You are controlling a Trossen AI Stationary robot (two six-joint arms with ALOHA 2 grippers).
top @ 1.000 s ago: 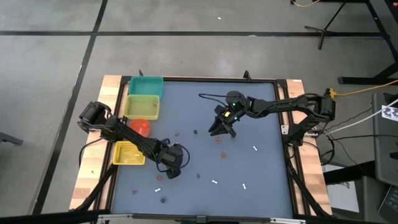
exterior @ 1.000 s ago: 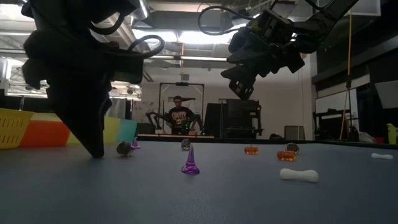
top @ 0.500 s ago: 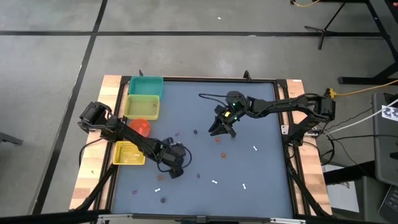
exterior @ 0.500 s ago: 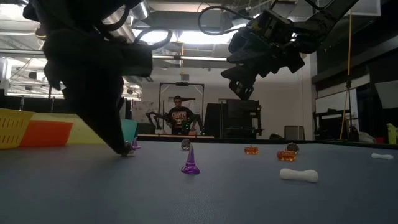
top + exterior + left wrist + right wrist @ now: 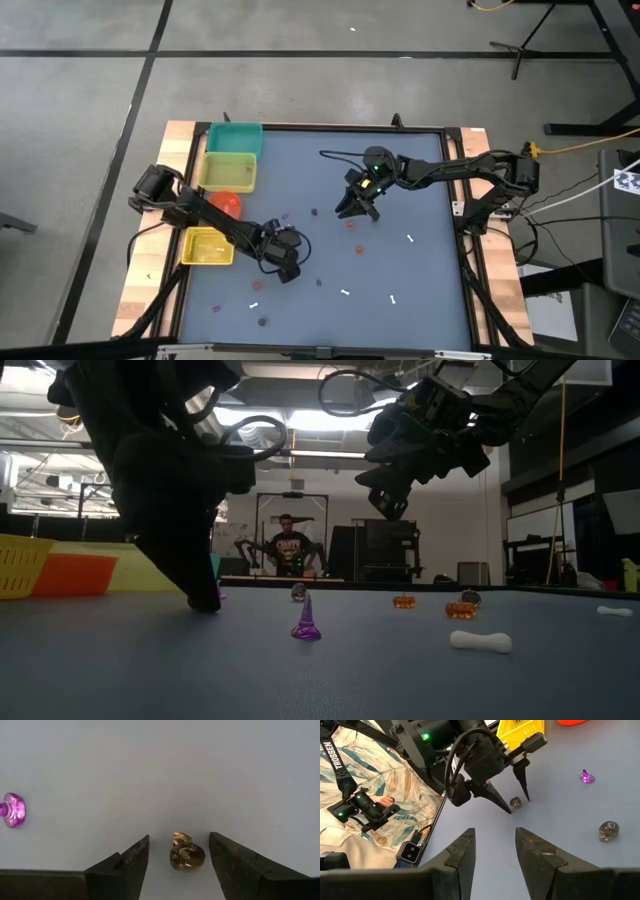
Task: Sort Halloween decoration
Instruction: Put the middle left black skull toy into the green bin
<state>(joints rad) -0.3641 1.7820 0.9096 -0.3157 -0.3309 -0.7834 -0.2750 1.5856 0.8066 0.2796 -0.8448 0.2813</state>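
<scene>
My left gripper stands open at the table's near left, fingers pointing steeply down on either side of a small brown translucent trinket, which lies on the table; neither finger touches it. The right wrist view shows the same trinket between those fingers. A purple cone-shaped trinket stands on its base nearby. Orange round trinkets and a white bone lie further right. My right gripper hangs open above mid-table with nothing between its fingers.
Teal bin, yellow bin, a red-orange bin and a yellow basket line the left edge. More white sticks and dark trinkets are scattered on the near half. A person stands beyond the far edge.
My left gripper has shifted toward the table's right edge and tipped a little, coming over the small brown trinket that stood just beside it a second ago. The trinkets have stayed where they were.
</scene>
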